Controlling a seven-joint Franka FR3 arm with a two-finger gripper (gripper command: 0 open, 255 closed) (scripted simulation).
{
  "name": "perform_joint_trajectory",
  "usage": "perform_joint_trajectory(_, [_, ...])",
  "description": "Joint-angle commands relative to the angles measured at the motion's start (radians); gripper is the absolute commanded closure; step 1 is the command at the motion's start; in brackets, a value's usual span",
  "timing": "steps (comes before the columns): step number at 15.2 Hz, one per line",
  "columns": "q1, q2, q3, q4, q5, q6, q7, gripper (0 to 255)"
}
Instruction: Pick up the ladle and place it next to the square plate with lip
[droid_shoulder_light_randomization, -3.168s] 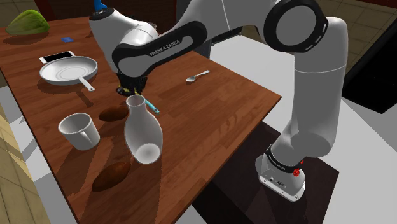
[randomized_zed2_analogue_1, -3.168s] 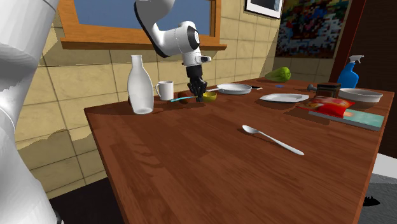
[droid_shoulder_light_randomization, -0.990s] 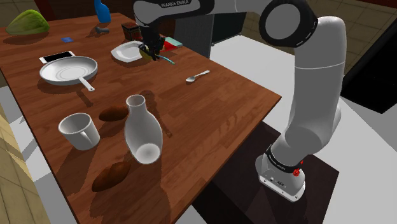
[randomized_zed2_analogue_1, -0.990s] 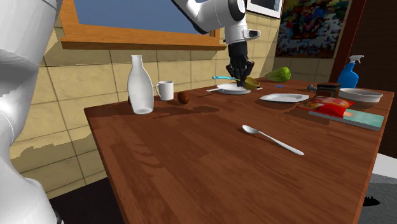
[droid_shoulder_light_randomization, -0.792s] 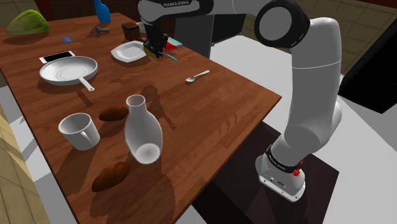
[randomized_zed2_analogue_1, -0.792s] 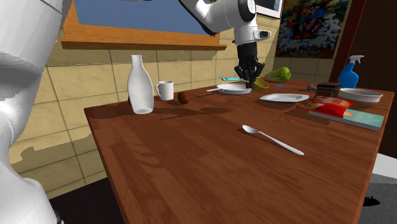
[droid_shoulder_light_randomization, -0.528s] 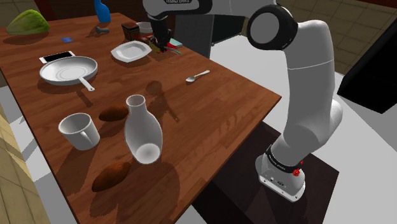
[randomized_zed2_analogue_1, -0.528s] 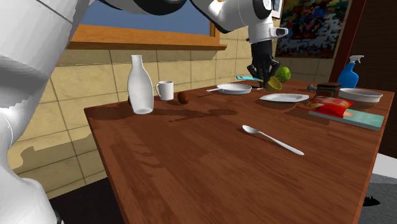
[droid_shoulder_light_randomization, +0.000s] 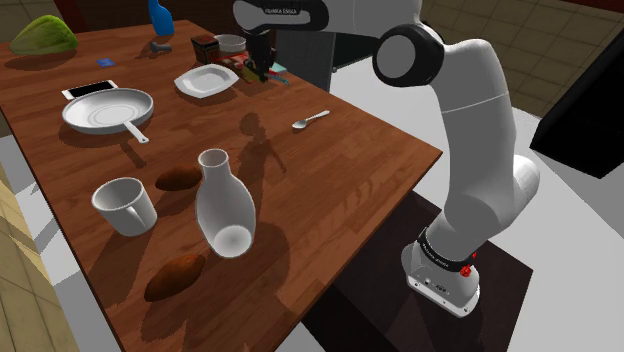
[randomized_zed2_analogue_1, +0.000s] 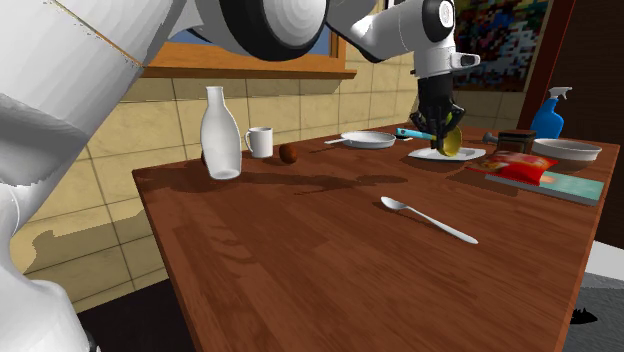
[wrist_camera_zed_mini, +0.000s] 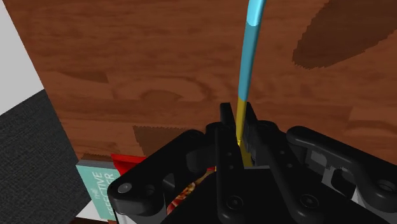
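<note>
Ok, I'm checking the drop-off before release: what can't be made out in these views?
- Wrist view: the bowl of the ladle, hidden behind the end effector.
- Second exterior view: whether that bowl touches the square plate; they overlap.
- Shoulder view: the ladle, tiny and mostly covered by the end effector.

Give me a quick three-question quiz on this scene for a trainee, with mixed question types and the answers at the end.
1. True or false: the gripper is shut on the ladle.
2. Which of these stands nearest the white mug? A) the white carafe B) the blue spray bottle C) the spoon
3. Fill in the blank: past the short yellow stretch at the gripper, the ladle's long handle is ___ in colour.

Key: 1 true; 2 A; 3 blue.
</note>
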Motion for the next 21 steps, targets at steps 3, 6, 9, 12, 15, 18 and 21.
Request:
perform_joint_trajectory(3, [-0.01,-0.003,-0.001,-0.059,-0.003,0.054,0.012,255])
perform_joint_trajectory(6, [-0.015,0.0,-0.002,-0.095,-0.007,0.092,0.021,255])
perform_joint_trajectory(9, [-0.019,0.005,-0.004,-0.127,-0.011,0.127,0.03,255])
perform_joint_trajectory(12, [-0.021,0.012,-0.006,-0.154,-0.016,0.16,0.039,255])
perform_joint_trajectory(15, [-0.023,0.022,-0.009,-0.178,-0.021,0.192,0.048,255])
perform_joint_trajectory(18, [-0.024,0.029,-0.011,-0.19,-0.025,0.21,0.053,255])
perform_joint_trajectory(21, [-0.024,0.029,-0.011,-0.189,-0.025,0.21,0.053,255])
